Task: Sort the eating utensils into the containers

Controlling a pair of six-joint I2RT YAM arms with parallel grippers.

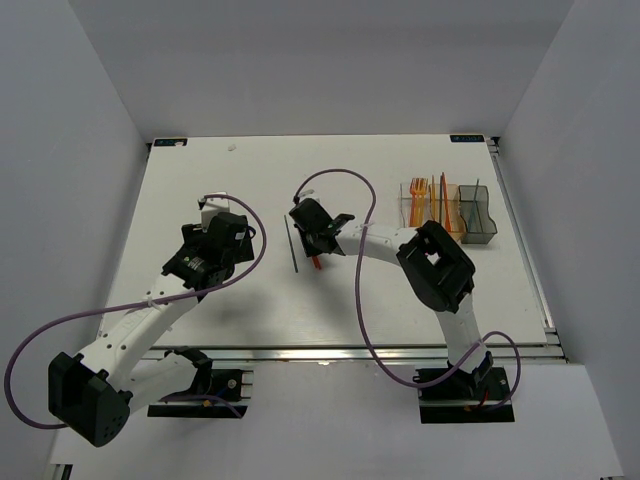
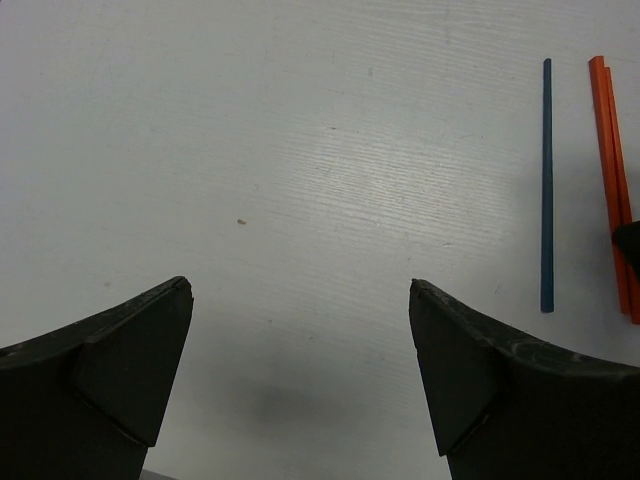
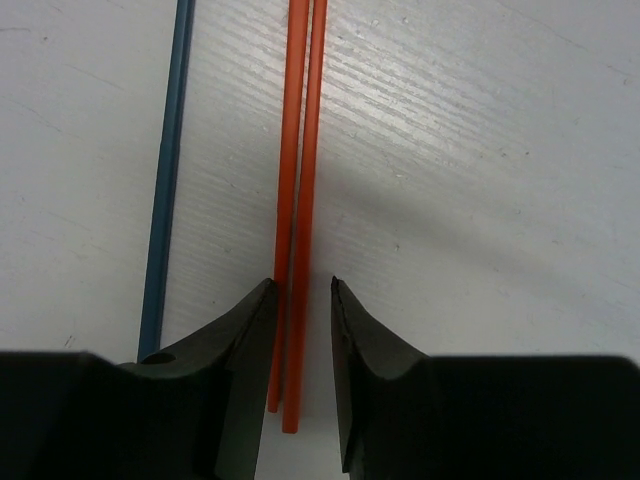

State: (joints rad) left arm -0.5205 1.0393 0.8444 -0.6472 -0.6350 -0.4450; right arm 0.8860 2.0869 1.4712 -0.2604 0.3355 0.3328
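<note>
**Right gripper astride two orange sticks at the middle of the tabletop**

The white tabletop (image 1: 250, 165) carries everything. The two white and black arms reach over it from their bases at the near edge: the left arm (image 1: 150, 320) slants toward the middle of the left half, and the right arm (image 1: 440, 270) bends leftward to the middle of the tabletop.

Near the far right corner stands the row of three small transparent square plastic bins (image 1: 480, 228), joined side by side: a clear one on the left, an amber-brown one in the middle and a smoky grey one on the right. Thin orange and red plastic forks and sticks (image 1: 432, 195) stand upright in the clear and amber bins. A few dark pieces (image 1: 470, 205) lean in the grey one.

The left gripper (image 2: 300, 290) hangs over bare tabletop with its jaws spread wide and nothing between them.

The right gripper (image 3: 300, 285) is down at the middle of the tabletop. Its jaws are drawn in narrow, one on each side of a pair of thin orange plastic sticks (image 3: 300, 150) that lie touching side by side. A sliver of table shows between the sticks and one fingertip (image 3: 345, 310), so the grip is not closed on them.

A thin dark blue plastic stick (image 3: 165, 200) lies flat just beside the orange pair, nearly parallel to it, on the side toward the left edge and outside the jaws.
</note>
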